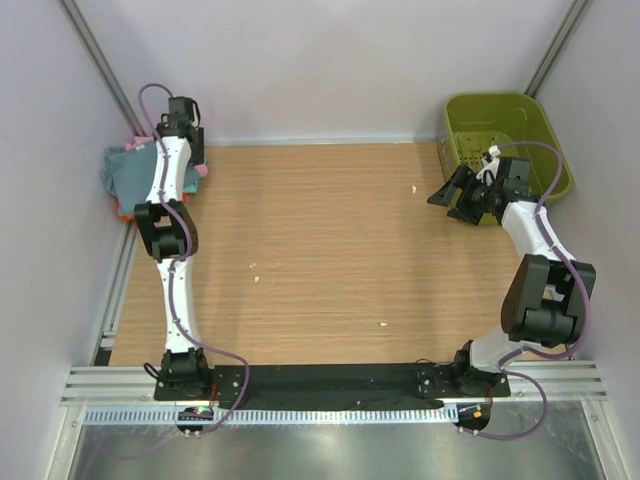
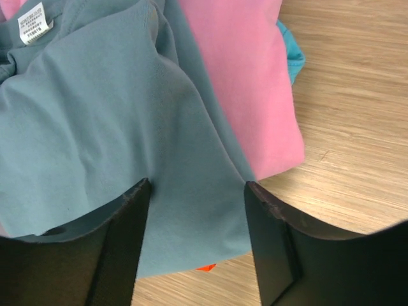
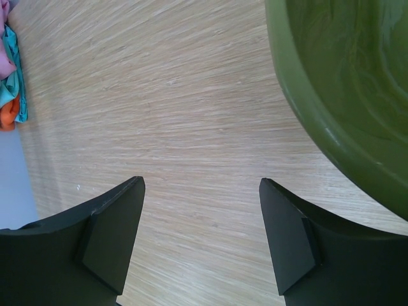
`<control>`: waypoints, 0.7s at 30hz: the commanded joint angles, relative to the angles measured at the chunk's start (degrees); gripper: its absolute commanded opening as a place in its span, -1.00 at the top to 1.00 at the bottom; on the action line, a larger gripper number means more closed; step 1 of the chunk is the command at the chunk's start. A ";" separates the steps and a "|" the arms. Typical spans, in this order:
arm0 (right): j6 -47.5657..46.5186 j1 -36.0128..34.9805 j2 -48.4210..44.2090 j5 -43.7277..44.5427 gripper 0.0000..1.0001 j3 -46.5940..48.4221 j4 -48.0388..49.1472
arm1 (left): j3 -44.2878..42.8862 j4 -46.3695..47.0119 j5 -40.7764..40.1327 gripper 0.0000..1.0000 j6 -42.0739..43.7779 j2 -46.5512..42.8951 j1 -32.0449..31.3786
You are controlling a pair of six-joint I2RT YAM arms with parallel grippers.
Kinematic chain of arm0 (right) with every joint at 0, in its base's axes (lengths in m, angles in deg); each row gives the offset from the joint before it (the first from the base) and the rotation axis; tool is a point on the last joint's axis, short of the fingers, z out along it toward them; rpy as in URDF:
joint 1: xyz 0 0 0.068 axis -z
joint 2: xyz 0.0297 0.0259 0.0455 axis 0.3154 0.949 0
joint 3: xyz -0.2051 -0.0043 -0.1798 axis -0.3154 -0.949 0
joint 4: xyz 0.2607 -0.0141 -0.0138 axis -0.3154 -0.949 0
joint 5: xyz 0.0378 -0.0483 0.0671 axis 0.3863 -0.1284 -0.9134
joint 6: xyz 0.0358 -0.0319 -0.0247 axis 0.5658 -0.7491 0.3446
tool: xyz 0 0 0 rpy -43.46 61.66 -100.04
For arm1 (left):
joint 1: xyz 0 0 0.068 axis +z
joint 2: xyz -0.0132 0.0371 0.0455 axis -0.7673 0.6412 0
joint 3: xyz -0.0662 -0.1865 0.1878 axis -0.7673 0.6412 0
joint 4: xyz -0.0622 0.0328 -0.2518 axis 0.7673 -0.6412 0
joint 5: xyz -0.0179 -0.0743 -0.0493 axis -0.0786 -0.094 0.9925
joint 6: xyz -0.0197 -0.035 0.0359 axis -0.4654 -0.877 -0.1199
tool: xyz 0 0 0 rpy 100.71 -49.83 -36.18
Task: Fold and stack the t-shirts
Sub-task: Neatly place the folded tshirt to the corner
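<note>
A pile of t-shirts lies at the table's far left edge. The slate blue-grey t-shirt point(image 2: 115, 127) with a white neck label point(image 2: 34, 22) is on top, over a pink one point(image 2: 248, 76), a teal one point(image 2: 292, 54) and an orange one point(image 2: 205, 268). The pile shows in the top view point(image 1: 125, 170) and small in the right wrist view point(image 3: 9, 83). My left gripper point(image 2: 197, 188) is open just above the blue-grey shirt's edge, holding nothing. My right gripper point(image 3: 201, 185) is open and empty over bare table beside the basket; it also shows in the top view point(image 1: 450, 195).
An olive-green plastic basket point(image 1: 505, 140) stands at the back right corner, its rim near my right gripper point(image 3: 299, 95). The wooden table point(image 1: 330, 250) carries a few small white specks. Walls close in on the left, back and right.
</note>
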 commanded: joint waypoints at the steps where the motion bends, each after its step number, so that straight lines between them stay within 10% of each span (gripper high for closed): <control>1: 0.00 0.05 0.11 0.08 -0.58 0.86 2.46 | 1.31 -0.08 -2.04 -0.20 -0.08 -2.16 -0.18; 5: 0.00 0.05 -0.06 0.61 -0.58 0.60 2.64 | 2.72 -0.87 -2.74 0.00 0.36 -2.33 -0.18; 10: 0.00 0.05 -0.68 0.87 -0.58 0.25 2.81 | 4.30 -1.49 -2.57 0.91 0.97 -3.39 -0.10; 21: 0.71 0.23 -3.14 1.32 -0.58 -2.83 3.95 | 15.28 -3.43 2.35 1.00 3.34 -12.34 -1.06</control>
